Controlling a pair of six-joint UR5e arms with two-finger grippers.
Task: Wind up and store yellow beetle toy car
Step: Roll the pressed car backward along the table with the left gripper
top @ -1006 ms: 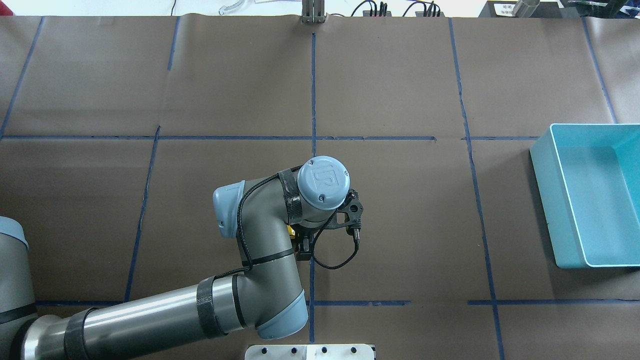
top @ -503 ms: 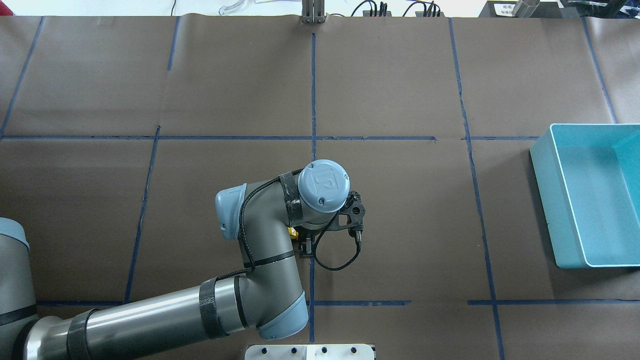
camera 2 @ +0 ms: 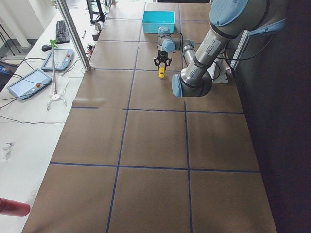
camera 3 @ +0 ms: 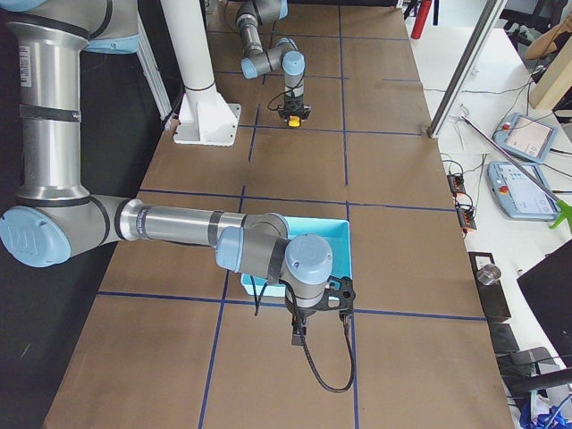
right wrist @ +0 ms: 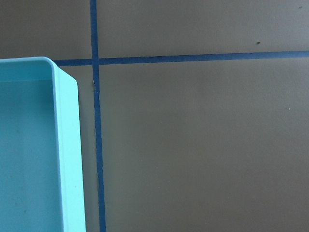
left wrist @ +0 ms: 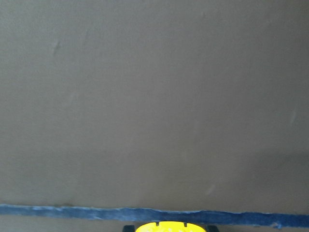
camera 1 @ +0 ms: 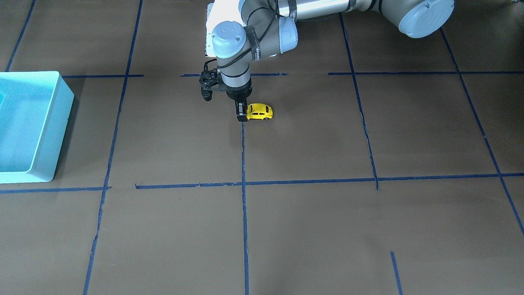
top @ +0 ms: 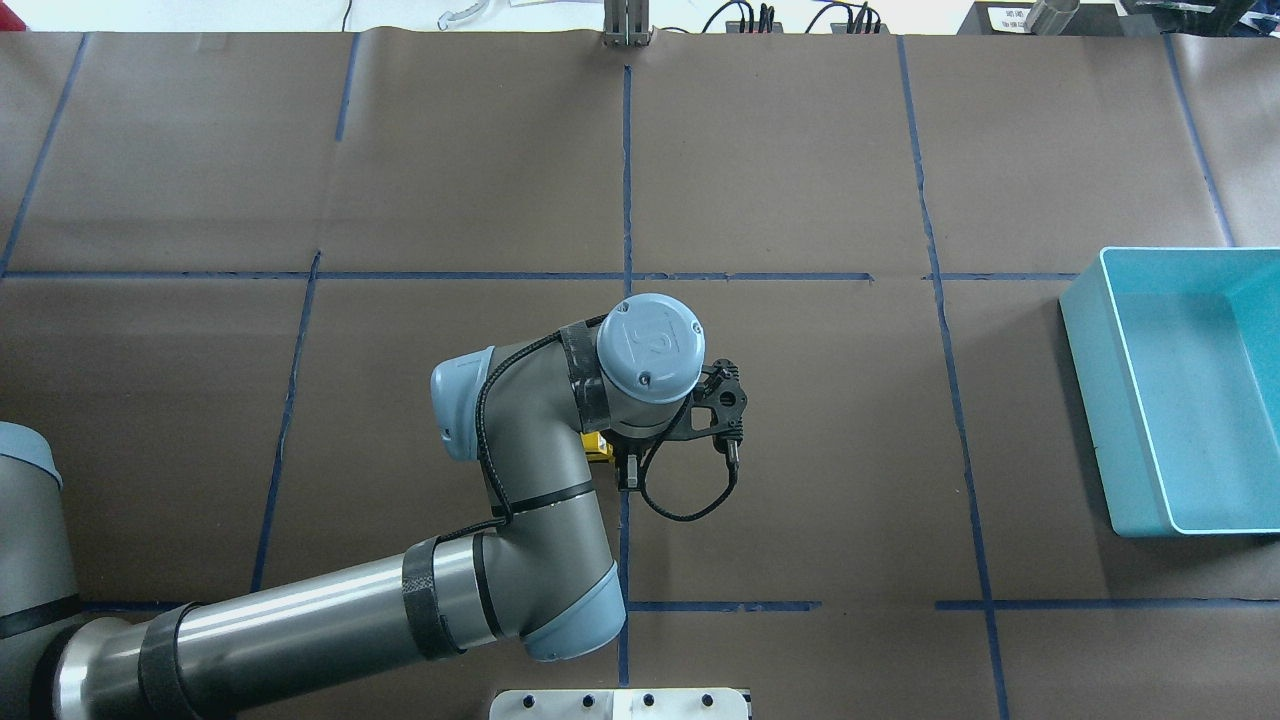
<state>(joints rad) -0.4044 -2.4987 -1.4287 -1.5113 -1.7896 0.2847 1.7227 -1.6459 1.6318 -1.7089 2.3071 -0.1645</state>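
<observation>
The car (camera 1: 260,112) sits on its wheels on the table (camera 1: 327,225), near the middle and right beside a long blue tape line (camera 1: 243,155). It lies crosswise to that line. In the front-facing view its body runs out to one side of my left gripper (camera 1: 242,116), which points straight down. From what I can see, the fingers are clamped on the end of the car nearest the tape. One dark finger (camera 1: 241,111) covers that end, and the other is hidden behind it. From overhead my own wrist hides almost everything, leaving only a sliver of yellow at its edge. My left wrist camera catches just the top of the yellow roof at the bottom of its view, with a tape strip across the brown paper beyond it.

The bin (camera 1: 53,131) stands well apart from the car, on the table to my right. My right gripper (camera 3: 298,337) hangs outside the bin, close by one of its corners. It shows only from the side, and I cannot tell whether its fingers are spread or together.
</observation>
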